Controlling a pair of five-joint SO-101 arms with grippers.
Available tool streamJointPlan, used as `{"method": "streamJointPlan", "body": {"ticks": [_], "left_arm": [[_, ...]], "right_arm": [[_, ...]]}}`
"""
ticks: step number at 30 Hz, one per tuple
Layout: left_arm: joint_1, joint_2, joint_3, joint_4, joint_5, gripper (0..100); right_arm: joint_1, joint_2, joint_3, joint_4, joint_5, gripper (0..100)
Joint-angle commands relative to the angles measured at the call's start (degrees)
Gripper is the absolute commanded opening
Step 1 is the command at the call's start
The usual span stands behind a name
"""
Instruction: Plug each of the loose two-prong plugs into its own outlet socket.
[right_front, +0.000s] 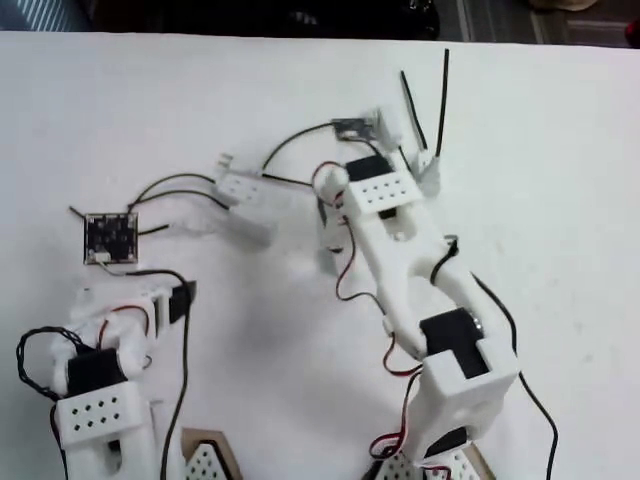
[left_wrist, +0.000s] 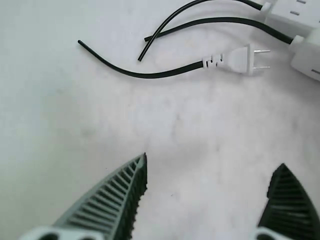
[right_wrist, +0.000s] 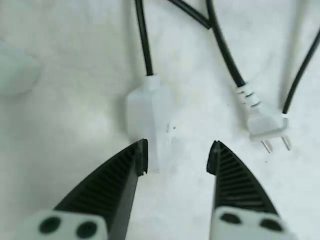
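In the left wrist view a white two-prong plug (left_wrist: 244, 59) lies loose on a short black cord, its prongs pointing at a white outlet socket (left_wrist: 307, 57) a small gap away. A second white socket (left_wrist: 295, 9) lies just beyond. My left gripper (left_wrist: 210, 195) is open and empty, well short of the plug. In the right wrist view another white socket block (right_wrist: 146, 117) lies on its cord, with a loose white plug (right_wrist: 267, 127) beside it, prongs toward the camera. My right gripper (right_wrist: 177, 155) is open, one finger (right_wrist: 131, 167) at the block's near end.
Loose black cord ends (left_wrist: 150, 42) cross the white table (right_front: 560, 250) near the left plug. More cords (right_wrist: 220, 35) run past the right socket. In the high view both arms stand over the cords, with bare tabletop far left and far right.
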Motion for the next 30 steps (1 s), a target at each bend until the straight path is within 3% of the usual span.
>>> {"method": "streamJointPlan", "body": {"ticks": [1,8,15,19,20,24,30], "left_arm": [[-0.31,-0.75,-0.26,-1.14,-1.67,37],[-0.31,-0.75,-0.26,-1.14,-1.76,37],[-0.31,-0.75,-0.26,-1.14,-1.58,37],[-0.22,-0.75,-0.26,-1.14,-1.58,37],[-0.22,-0.75,-0.26,-1.14,-1.58,37],[-0.22,-0.75,-0.18,-1.14,-1.58,37],[-0.22,-0.75,-0.18,-1.14,-1.58,37]], "right_arm": [[3.56,-2.86,-0.35,0.66,3.25,18.4],[6.64,-4.44,-0.35,2.07,4.75,18.3],[-4.0,-10.07,-0.09,3.91,4.75,17.2],[-7.96,-9.36,0.0,-0.04,4.75,4.6],[-7.96,-8.48,0.18,-1.01,4.75,1.0],[-6.37,-3.91,3.25,-4.7,4.75,1.9],[3.47,2.59,4.57,-9.1,7.3,1.9]]}}
